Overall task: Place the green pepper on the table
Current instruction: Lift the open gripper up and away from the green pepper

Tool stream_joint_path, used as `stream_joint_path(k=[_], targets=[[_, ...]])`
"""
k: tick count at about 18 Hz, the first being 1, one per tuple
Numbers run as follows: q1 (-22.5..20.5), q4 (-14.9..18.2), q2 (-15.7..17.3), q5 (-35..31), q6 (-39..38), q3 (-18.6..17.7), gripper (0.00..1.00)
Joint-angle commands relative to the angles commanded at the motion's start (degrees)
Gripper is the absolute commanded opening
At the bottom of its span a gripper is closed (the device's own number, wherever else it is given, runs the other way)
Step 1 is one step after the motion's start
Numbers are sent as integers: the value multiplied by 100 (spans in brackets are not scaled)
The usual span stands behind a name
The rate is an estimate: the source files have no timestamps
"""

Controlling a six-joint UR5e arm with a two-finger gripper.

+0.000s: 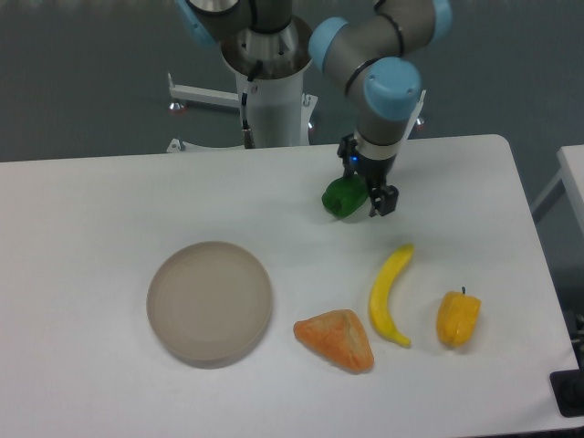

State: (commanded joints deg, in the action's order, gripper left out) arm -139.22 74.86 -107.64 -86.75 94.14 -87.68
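Observation:
The green pepper (342,196) is small, glossy and bright green, at the back middle of the white table (109,201). My gripper (362,195) points down over it from the arm above. One dark finger (383,200) shows against the pepper's right side; the other finger shows at the pepper's top edge. The jaws are open above the pepper, which sits on the tabletop.
A round beige plate (210,302) lies at the front left. An orange wedge-shaped food piece (337,339), a yellow banana (390,294) and a yellow-orange bell pepper (457,318) lie in front of the gripper. The robot base (269,96) stands behind the table's back edge.

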Motion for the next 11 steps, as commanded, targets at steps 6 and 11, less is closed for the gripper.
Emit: stream_joint_path(k=[6,11], targets=[[70,398,-730,-70,-194,1435,100],[114,503,-890,-562,-62,1490,100]])
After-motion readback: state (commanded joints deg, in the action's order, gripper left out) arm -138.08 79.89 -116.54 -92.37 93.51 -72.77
